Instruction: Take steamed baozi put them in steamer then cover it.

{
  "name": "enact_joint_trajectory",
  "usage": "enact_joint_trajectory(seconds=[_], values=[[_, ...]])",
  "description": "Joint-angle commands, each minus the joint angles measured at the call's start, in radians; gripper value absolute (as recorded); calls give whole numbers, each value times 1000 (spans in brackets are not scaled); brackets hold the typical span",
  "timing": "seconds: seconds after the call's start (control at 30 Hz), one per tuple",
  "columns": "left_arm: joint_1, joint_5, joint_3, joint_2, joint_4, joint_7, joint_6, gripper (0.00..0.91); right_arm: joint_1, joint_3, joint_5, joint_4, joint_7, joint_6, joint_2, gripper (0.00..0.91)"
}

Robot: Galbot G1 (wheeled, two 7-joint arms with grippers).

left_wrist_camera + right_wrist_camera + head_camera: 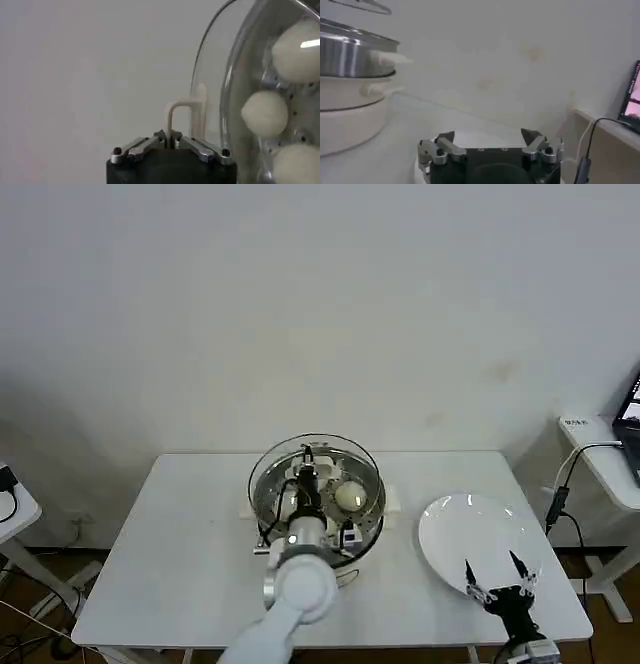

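The steamer (372, 522) stands mid-table, a shiny steel pot (350, 55) on a cream base (345, 115). Steamed baozi (350, 496) lie inside it; through the glass, three baozi (265, 114) show on the perforated tray. My left gripper (308, 471) is shut on the cream handle (182, 112) of the round glass lid (210, 75). It holds the lid just over the pot, and the lid's edge (365, 5) floats a little above the rim. My right gripper (497, 577) hangs open and empty over the near edge of the white plate (470, 529).
The white table (180, 534) has bare room left of the steamer and along its front. A side table with a cable (565, 484) stands to the right, with a screen (631, 95) on it. Another small table (10, 504) is at the far left.
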Motion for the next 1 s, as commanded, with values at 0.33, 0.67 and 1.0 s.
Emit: enact_joint_trajectory(seconds=[0.33, 0.67, 1.0], values=[[40, 114, 11, -61, 40, 10, -13, 0, 5, -24, -11, -11, 0, 1, 4, 907], [50, 124, 10, -71, 51, 7, -23, 0, 3, -27, -13, -18, -1, 2, 3, 907], [41, 126, -6, -72, 69, 4, -28, 0, 1, -39, -16, -23, -2, 5, 6, 907]])
